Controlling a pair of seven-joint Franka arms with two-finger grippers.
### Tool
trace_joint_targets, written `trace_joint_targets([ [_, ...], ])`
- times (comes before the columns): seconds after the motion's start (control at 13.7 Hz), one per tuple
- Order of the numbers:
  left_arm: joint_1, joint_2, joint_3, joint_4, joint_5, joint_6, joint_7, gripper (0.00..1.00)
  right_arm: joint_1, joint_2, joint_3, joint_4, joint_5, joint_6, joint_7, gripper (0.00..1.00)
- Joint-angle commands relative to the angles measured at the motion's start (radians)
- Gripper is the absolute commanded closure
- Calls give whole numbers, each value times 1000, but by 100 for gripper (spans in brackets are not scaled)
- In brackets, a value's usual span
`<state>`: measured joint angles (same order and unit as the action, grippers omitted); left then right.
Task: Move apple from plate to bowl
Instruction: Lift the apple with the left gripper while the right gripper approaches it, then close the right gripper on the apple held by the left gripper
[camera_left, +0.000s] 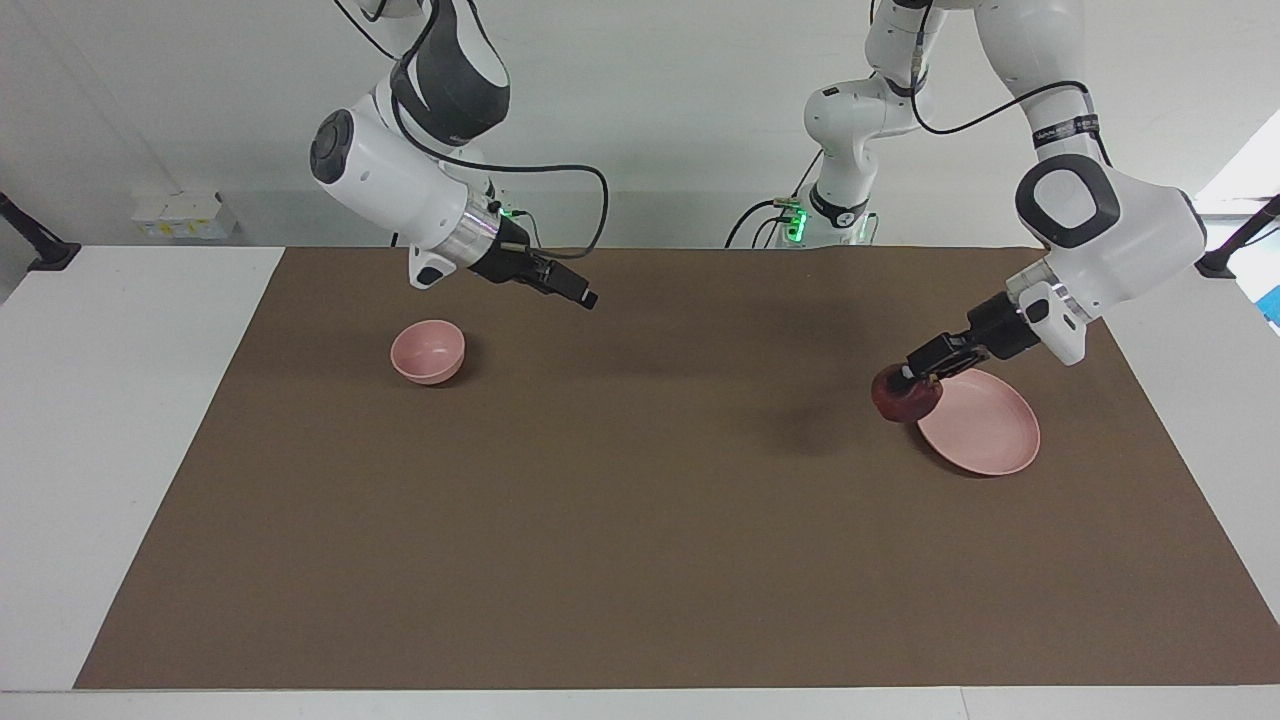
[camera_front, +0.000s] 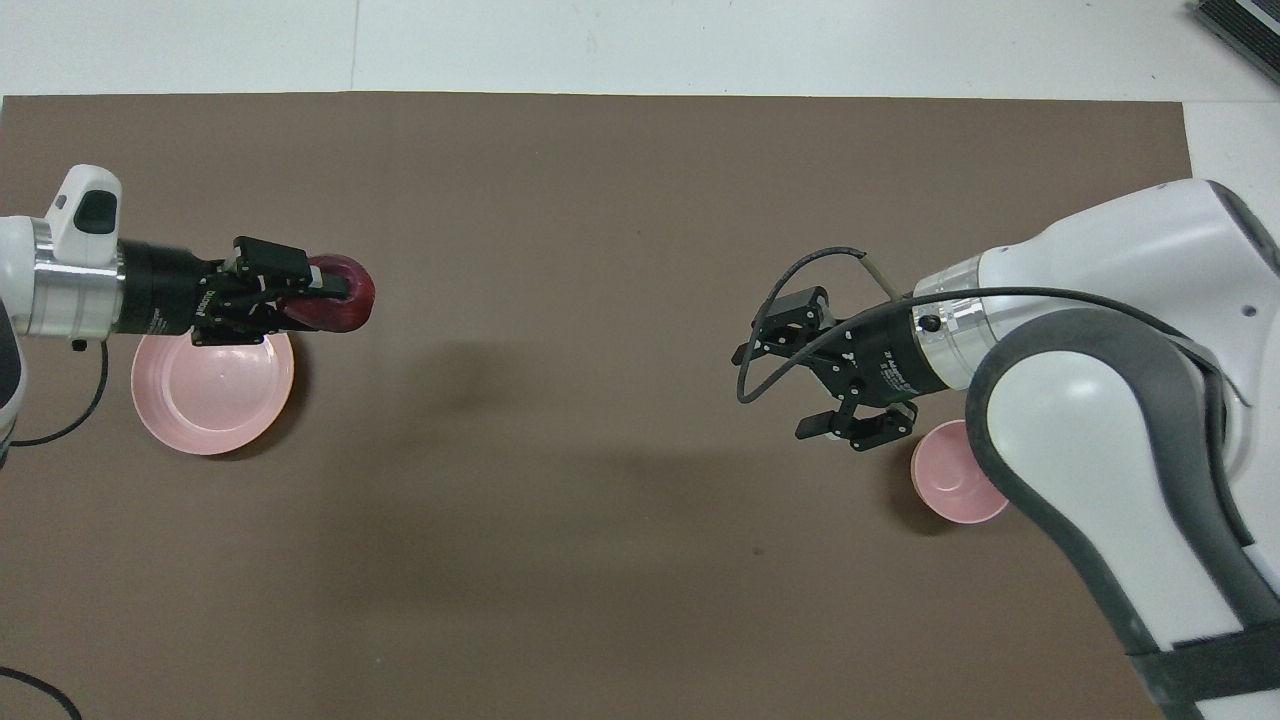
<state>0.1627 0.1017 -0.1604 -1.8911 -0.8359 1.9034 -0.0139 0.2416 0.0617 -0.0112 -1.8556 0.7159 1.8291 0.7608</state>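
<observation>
no legible txt, labels, brands or nos. on anything

We see the brown surface bare and open between the plate and the bowl, which sit well apart at either end. In the air over that stretch hang only our left claw, shut around the apple by the plate's rim, and our right claw, fingers spread, beside the bowl.
</observation>
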Motion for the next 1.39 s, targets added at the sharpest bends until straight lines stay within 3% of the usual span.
trace_joint_targets([
  [0.0,3,-45,4,-22,-118,-87,-12,100,10,24,0,3,98,67,130,0],
  [0.15,1,-48,-5,-31,-179,-115,-17,100,63,47,0,6,151,169,257,0],
  [0.44,0,-82,-99,-59,-324,-87,-75,100,134,108,0,65,226,264,454,0],
  [0.58,-31,-80,-139,-62,-336,-22,-122,100,180,148,0,114,240,291,527,0],
  [0.95,-210,-91,-139,-86,-359,183,-212,100,243,150,0,118,240,386,603,0],
  [1.31,-238,-108,-136,-103,-361,186,-224,100,236,152,0,119,255,389,641,0],
])
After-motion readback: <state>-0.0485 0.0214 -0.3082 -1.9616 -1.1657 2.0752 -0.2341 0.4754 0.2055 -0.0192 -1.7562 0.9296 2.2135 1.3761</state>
